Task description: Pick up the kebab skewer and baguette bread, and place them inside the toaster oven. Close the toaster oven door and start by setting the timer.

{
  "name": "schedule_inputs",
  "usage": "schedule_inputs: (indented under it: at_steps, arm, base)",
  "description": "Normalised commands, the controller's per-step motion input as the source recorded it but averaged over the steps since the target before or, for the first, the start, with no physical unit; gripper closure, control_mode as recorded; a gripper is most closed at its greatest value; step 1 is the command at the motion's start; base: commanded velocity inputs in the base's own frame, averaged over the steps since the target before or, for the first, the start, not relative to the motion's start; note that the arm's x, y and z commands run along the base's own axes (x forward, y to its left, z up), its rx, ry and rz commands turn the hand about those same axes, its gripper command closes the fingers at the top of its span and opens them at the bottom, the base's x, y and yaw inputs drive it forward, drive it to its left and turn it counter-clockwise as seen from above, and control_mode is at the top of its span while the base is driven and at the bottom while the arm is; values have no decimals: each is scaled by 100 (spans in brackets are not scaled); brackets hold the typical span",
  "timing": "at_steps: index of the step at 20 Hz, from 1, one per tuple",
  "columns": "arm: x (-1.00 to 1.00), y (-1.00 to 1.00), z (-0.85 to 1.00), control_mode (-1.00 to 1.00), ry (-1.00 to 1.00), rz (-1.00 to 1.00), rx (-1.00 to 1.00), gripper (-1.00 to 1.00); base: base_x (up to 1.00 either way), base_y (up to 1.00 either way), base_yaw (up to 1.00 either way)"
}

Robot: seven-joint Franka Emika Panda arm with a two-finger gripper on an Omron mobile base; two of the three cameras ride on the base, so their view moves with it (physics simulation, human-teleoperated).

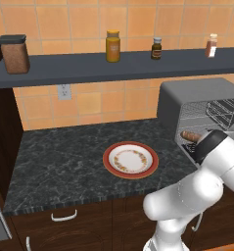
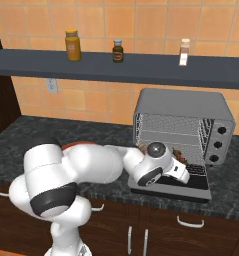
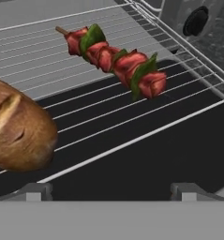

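Kebab skewer (image 3: 114, 60) and baguette bread (image 3: 17, 129) already on the toaster oven (image 2: 183, 107) rack, jaws wide open and empty, door and timer left.

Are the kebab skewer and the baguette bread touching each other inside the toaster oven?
Apart. The hand view shows bare wire rack between the kebab skewer and the baguette bread, so they lie separately.

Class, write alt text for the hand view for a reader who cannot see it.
A kebab skewer of red chunks and green pieces lies on the toaster oven's wire rack. The brown baguette bread's end rests at left. The open gripper's fingertips sit below, holding nothing.
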Motion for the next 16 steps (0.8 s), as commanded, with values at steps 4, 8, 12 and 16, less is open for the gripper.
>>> schedule_inputs:
  at_steps: [4, 8, 12, 16]
  arm:
    - [5, -1, 0, -100, 0, 0, -8, -100]
    - [3, 0, 0, -100, -1, 0, -6, -100]
    - [7, 0, 0, -100, -3, 0, 0, -100]
    - [20, 0, 0, -100, -4, 0, 0, -100]
  base:
    - [0, 0, 0]
    - [0, 0, 0]
    - [0, 0, 0]
    - [0, 0, 0]
